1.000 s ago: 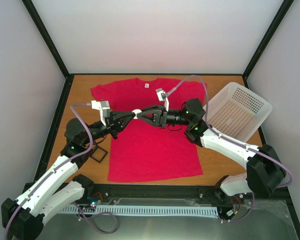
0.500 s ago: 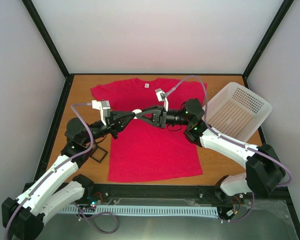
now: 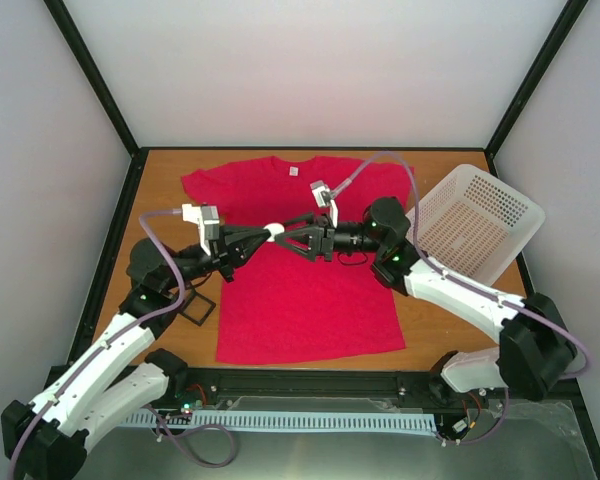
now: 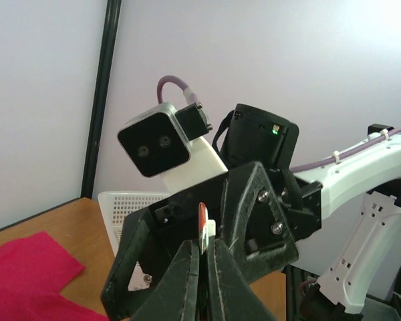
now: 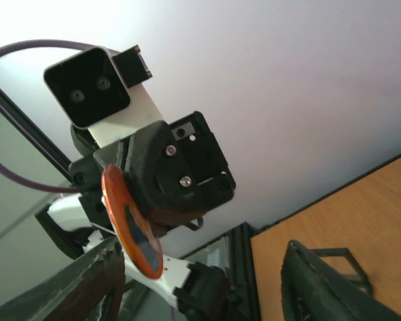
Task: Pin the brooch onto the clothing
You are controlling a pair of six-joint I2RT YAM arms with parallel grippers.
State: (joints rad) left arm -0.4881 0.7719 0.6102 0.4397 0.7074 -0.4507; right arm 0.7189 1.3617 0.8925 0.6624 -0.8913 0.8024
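1. Top view: the crimson T-shirt (image 3: 305, 290) lies flat on the wooden table (image 3: 160, 180), collar toward 12 o'clock and hem toward 6. Both arms reach in and meet tip to tip over its upper chest.
2. The brooch (image 3: 274, 230) shows here only as a pale dot between the left gripper (image 3: 263, 234) and the right gripper (image 3: 288, 233). It is over the shirt, not fixed on it.
3. Left wrist view only: the brooch (image 4: 202, 224) is seen edge-on as a thin sliver. The left gripper (image 4: 202, 244) has its fingers pressed together on it, with the right wrist camera (image 4: 154, 144) facing from beyond.
4. Right wrist view only: the brooch (image 5: 130, 217) shows its face, an orange-rimmed disc with a darker bluish centre. It sits below the left wrist camera (image 5: 87, 87). The right gripper (image 5: 200, 251) stands spread, one finger at 7 o'clock of the frame and one at 5 (whether the nearer finger touches the disc cannot be told).
5. Edges: the white perforated basket (image 3: 475, 220) is at 3 o'clock, tilted, near the shirt's sleeve. The black frame case (image 3: 197, 310) is at 8 o'clock, just beside the shirt's side, under the left arm.
6. Room: bare wood shows at 9 o'clock between sleeve and black rail, with a narrower strip at 12.
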